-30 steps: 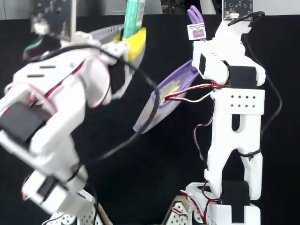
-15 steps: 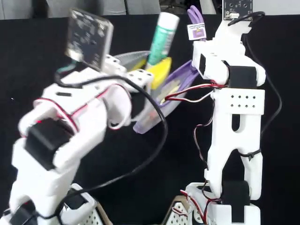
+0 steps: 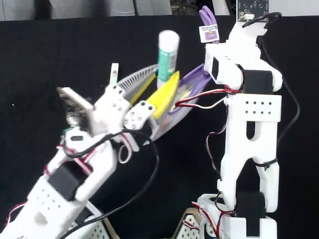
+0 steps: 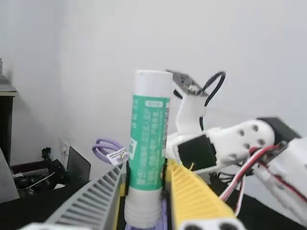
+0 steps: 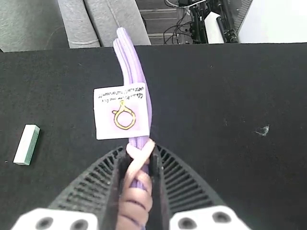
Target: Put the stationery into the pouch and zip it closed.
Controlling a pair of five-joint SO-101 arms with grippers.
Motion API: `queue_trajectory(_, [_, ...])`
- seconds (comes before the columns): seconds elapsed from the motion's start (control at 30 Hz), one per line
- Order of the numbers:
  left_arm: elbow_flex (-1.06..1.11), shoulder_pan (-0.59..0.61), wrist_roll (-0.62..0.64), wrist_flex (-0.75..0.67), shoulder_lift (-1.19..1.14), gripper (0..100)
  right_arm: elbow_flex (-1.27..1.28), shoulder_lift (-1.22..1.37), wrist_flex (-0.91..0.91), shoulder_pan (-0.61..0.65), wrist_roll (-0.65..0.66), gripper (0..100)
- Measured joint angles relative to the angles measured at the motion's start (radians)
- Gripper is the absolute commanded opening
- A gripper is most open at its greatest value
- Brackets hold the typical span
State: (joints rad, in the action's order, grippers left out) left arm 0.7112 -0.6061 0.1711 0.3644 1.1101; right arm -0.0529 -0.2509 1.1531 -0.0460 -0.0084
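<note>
Purple fabric hangs from our right gripper (image 5: 136, 155), whose jaws are pinched shut on the pouch's carry loop (image 5: 130, 57), just below its paper tag (image 5: 120, 111). We judge this hold is meant to keep the pouch (image 3: 189, 84) lifted off the black table (image 5: 230, 96) with its mouth tilted toward the other arm, ready to receive things. Our left gripper (image 3: 160, 82) clamps a glue stick (image 3: 167, 52) near its lower end, upright, right at the pouch's open edge. Gripping it low probably lets that end lead into the opening. We cannot tell whether it has entered the mouth. A pale green eraser (image 5: 26, 143) lies on the table, well apart, not yet packed. Zipping comes last.
</note>
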Motion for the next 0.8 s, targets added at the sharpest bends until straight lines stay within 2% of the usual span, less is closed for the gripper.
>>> queue_trajectory(0.3, [0.163,-0.103,-0.143,-0.074,0.0,3,0.0,0.0,0.0,0.0,0.0,1.1])
queue_trajectory(0.53, [0.227,-0.094,-0.189,-0.092,0.017,3,0.0,0.0,0.0,0.0,0.0,1.1])
queue_trajectory(0.63, [0.276,-0.044,-0.19,-0.166,0.014,3,0.0,0.0,0.0,0.0,0.0,1.1])
queue_trajectory(0.8, [0.416,0.003,-0.192,-0.368,0.011,3,0.0,0.0,0.0,0.002,0.0,1.1])
